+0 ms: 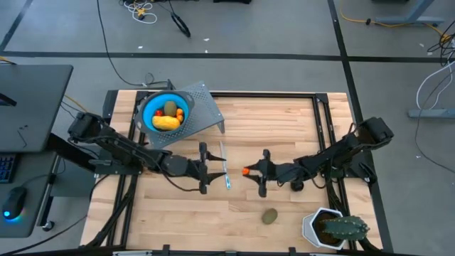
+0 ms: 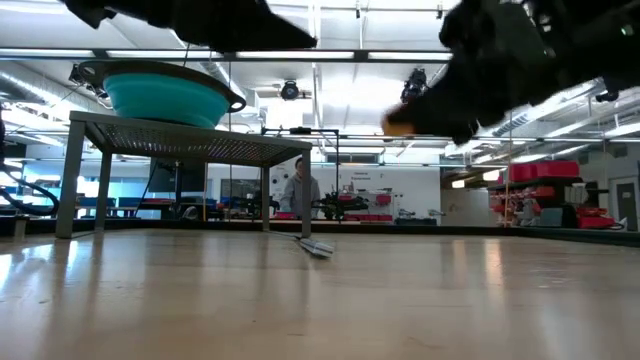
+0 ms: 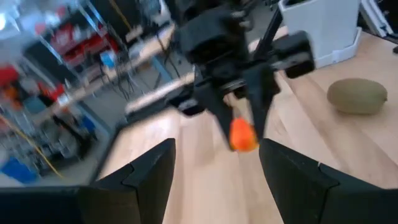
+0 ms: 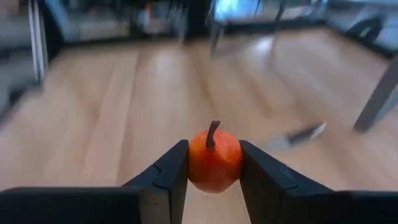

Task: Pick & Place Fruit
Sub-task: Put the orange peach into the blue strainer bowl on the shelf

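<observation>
Table layout, mid-task

My right gripper (image 1: 250, 171) holds a small fruit (image 1: 245, 171) at table centre, facing my left gripper (image 1: 215, 166); bowl (image 1: 166, 112) on the stand (image 1: 202, 114) behind, kiwi (image 1: 269, 216) in front, plant (image 1: 334, 229) right of it.

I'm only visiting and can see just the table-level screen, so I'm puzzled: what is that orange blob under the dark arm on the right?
Observer: It's a small orange fruit with a stem, pinched between the fingers of the right claw.
Visitor: What's inside the teal bowl? I only see its side.
Observer: From above, it holds a yellow fruit, a kiwi and tiny red balls.
Visitor: Is any fruit lying on the table?
Observer: Yes, a loose kiwi lies near a potted plant.
</observation>
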You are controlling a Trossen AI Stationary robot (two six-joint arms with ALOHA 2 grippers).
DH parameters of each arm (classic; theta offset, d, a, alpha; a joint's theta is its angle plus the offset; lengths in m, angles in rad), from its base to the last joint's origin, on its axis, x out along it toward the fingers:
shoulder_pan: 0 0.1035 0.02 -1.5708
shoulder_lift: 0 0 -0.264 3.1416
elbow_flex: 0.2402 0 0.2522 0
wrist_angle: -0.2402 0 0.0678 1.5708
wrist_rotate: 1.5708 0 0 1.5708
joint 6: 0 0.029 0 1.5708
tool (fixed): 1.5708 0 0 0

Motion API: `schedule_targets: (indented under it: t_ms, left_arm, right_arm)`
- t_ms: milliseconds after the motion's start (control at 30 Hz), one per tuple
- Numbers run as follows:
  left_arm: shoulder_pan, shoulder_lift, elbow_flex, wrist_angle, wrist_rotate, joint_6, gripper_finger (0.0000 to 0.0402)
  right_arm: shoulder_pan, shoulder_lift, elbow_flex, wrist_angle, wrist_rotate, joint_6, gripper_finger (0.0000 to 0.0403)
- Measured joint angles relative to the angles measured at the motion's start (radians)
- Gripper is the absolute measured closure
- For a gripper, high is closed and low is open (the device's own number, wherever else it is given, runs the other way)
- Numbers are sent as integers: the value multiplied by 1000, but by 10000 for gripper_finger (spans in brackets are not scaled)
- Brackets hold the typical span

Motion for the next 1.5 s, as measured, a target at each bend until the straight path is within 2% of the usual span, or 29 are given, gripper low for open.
schedule_targets:
  t_ms: [100,233,333,467,700,900,1200,1500]
  left_arm:
    - [-17,0,0,44,-5,133,161]
    - [-35,-1,0,61,-11,313,161]
    - [-49,-1,0,65,-37,395,160]
    - [-61,-1,0,99,-74,458,152]
    - [-61,-1,0,125,-80,514,119]
    - [-61,-1,0,126,-138,536,98]
    - [-60,-1,0,126,-146,551,95]
    - [-61,-1,0,122,-172,558,95]
  right_arm:
    - [-19,-9,0,116,6,38,277]
    - [-54,1,0,289,-126,75,277]
    - [-68,5,0,374,-191,95,277]
    - [-76,7,3,413,-194,99,277]
    - [-78,75,102,409,-194,28,277]
    - [-97,109,156,412,-194,5,277]
    - [-105,203,260,414,-196,-27,277]
    - [-118,218,298,415,-202,-33,276]
